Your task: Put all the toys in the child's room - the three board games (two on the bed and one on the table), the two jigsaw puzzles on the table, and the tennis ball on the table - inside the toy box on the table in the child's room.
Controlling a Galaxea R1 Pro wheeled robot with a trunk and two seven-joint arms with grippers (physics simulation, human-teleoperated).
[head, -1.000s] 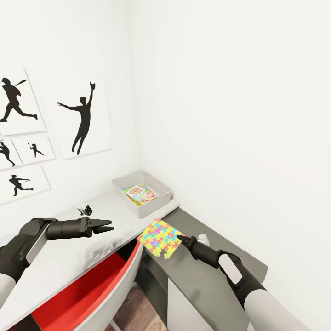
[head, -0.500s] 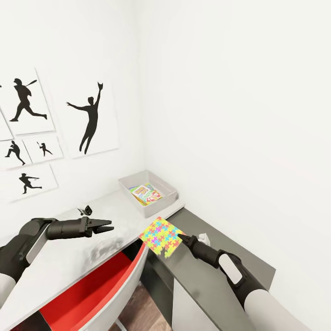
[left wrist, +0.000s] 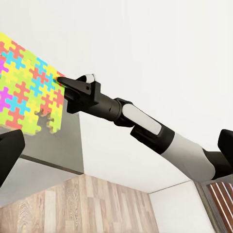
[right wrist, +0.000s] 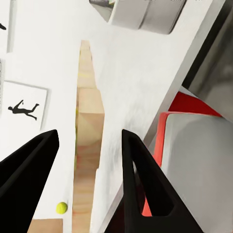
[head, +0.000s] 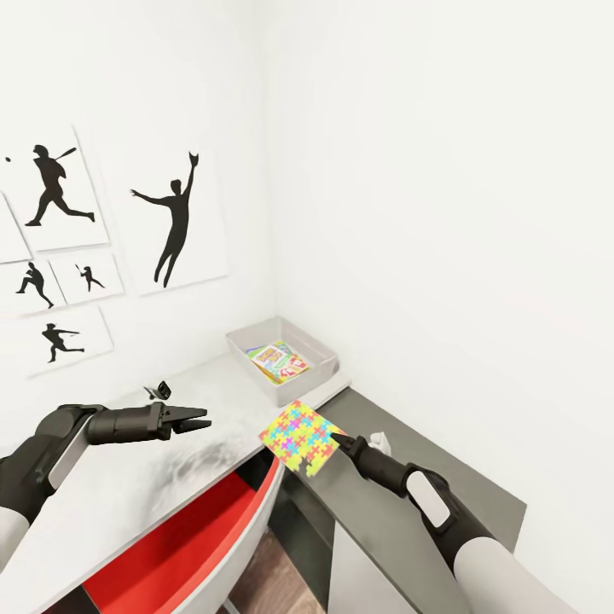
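My right gripper [head: 337,442] is shut on the corner of a bright multicolour jigsaw puzzle [head: 300,437] and holds it in the air over the table's front edge, a little short of the toy box [head: 322,345]. A printed board game [head: 280,361] lies in that grey box, in the corner of the table [head: 128,477]. The left wrist view shows the same pinch [left wrist: 60,80] on the puzzle [left wrist: 29,92]. From the right wrist, the puzzle [right wrist: 88,155] is seen edge-on between the fingers [right wrist: 141,170], with a small yellow-green tennis ball [right wrist: 61,208] far behind. My left gripper [head: 194,419] hovers open over the table.
A red-and-white chair [head: 196,529] is tucked under the table just below the puzzle. The lower dark grey unit [head: 443,486] runs along the right wall under my right arm. A small black object [head: 158,391] sits near the back wall, below the silhouette pictures [head: 175,222].
The whole view has shifted, so the wall pictures and toy box sit further right in the picture. Both arms keep their pose, and the held puzzle is now nearer the toy box.
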